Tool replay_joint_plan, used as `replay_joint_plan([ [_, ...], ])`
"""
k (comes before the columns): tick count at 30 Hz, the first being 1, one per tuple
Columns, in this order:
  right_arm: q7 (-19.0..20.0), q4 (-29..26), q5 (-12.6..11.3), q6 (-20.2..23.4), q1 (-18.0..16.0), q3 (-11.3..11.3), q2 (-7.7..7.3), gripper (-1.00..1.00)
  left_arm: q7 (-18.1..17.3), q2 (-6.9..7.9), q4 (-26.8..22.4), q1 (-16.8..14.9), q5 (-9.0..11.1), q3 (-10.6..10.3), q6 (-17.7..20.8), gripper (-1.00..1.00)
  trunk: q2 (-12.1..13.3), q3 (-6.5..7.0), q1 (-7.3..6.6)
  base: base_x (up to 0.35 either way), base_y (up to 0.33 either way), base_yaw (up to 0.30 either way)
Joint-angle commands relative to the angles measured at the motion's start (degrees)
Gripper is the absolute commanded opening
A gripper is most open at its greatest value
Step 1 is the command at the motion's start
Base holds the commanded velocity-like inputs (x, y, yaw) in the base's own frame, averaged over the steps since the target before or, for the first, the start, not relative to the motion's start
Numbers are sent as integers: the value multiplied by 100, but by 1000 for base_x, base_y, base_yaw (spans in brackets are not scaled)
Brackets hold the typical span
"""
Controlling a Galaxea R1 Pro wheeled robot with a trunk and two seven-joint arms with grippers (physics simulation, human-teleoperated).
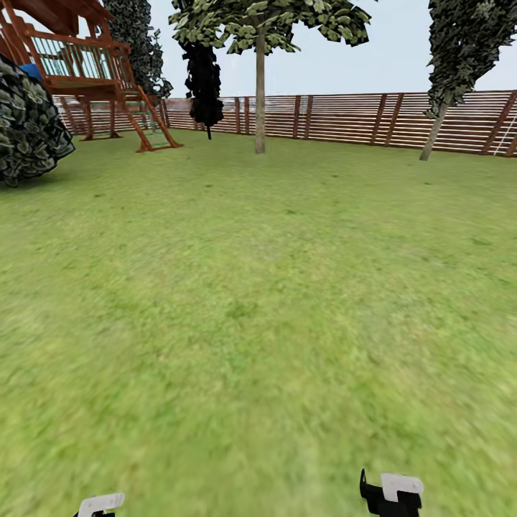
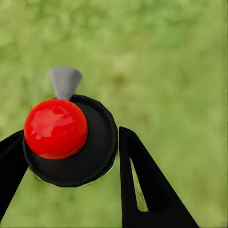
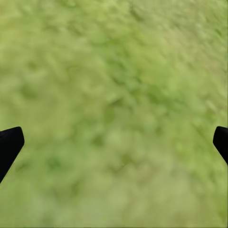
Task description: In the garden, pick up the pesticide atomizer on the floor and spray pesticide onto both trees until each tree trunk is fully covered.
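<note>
At the far left of the head view a dark leafy shrub (image 1: 25, 118) bulges in over the lawn (image 1: 258, 309), and behind it stands a red-brown wooden play frame (image 1: 93, 72) with railings and a slanted ladder. Next comes a near-black conifer (image 1: 204, 82), then a tree (image 1: 260, 29) with a straight, upright, pale trunk (image 1: 260, 100), rooted in the grass just before the slatted fence (image 1: 359, 118). Farther right a second tree (image 1: 467, 43) rises on a thinner trunk (image 1: 434, 136) that leans to the right as it goes up.

At the bottom edge, the left gripper (image 1: 100, 505) shows as a white tip, the right gripper (image 1: 391, 495) as a white and black piece.

In the left wrist view the left gripper (image 2: 71, 156) closes its black fingers (image 2: 142, 180) on either side of the pesticide atomizer (image 2: 71, 137). It is seen end-on, long axis running away from the camera towards the grass: a red dome on a round black body, with a grey nozzle (image 2: 65, 80) jutting sideways from it.

In the right wrist view the right gripper (image 3: 114, 142) is spread wide, its fingertips (image 3: 9, 145) at opposite edges with nothing but blurry grass between
</note>
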Motion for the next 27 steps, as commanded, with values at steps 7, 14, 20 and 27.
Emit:
replay_joint_plan([
  [7, -25, 7, 61, -13, -4, -40, 0, 100, -5, 0, 6, -4, -58, 50, -21, -100, -2, -5, 3, 338, 0, 0],
  [14, -25, 7, 61, -13, -4, -40, 0, 100, -5, 0, 6, -4, -58, 50, -21, -100, -2, -5, 3, 338, 0, 0],
  [20, -13, 11, 73, -13, -4, -39, 0, 100, -5, 0, 6, -4, -58, 50, -21, -100, -2, -5, 3, 338, 0, 0],
  [27, -16, 11, 79, -13, 3, -40, 0, 100, -5, 0, 6, -4, -58, 50, -21, -100, -2, -5, 3, 338, 0, 0],
])
